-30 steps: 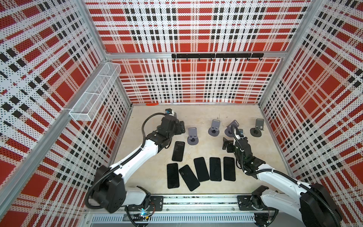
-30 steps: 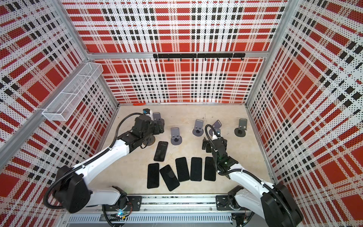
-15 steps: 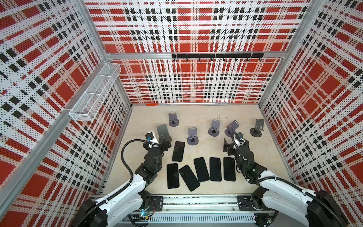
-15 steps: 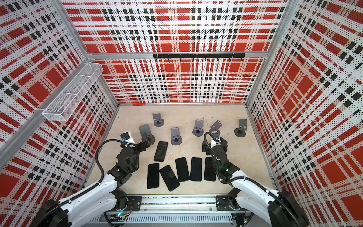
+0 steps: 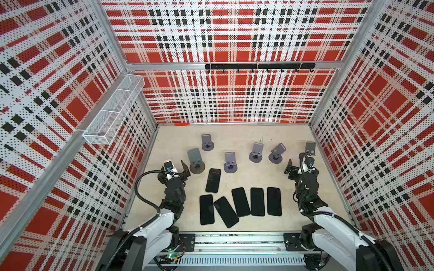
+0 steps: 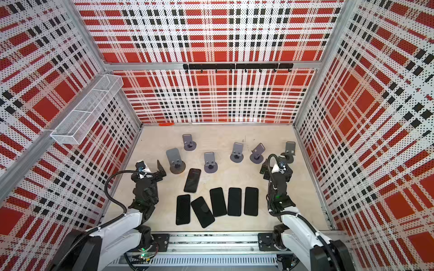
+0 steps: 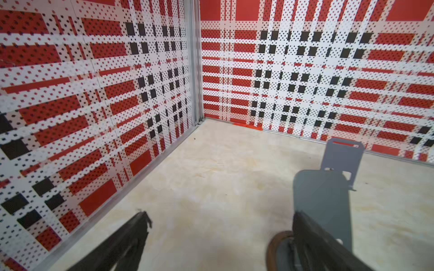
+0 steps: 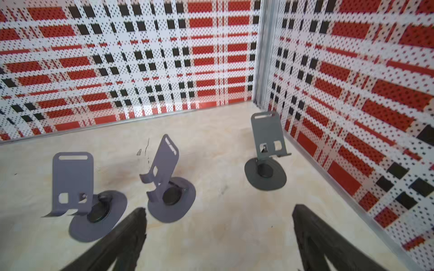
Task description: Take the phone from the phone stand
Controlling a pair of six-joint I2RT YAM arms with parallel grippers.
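Left fingers point(image 7: 126, 241) and right fingers point(image 8: 314, 232) spread, empty. Stands point(image 5: 194, 156) beyond them bare, phones point(image 5: 213, 180) on surface point(image 5: 234, 138): removal judged done; withdraw next.

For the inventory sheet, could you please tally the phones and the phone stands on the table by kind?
Black phones: 6
Grey phone stands: 6
Total: 12
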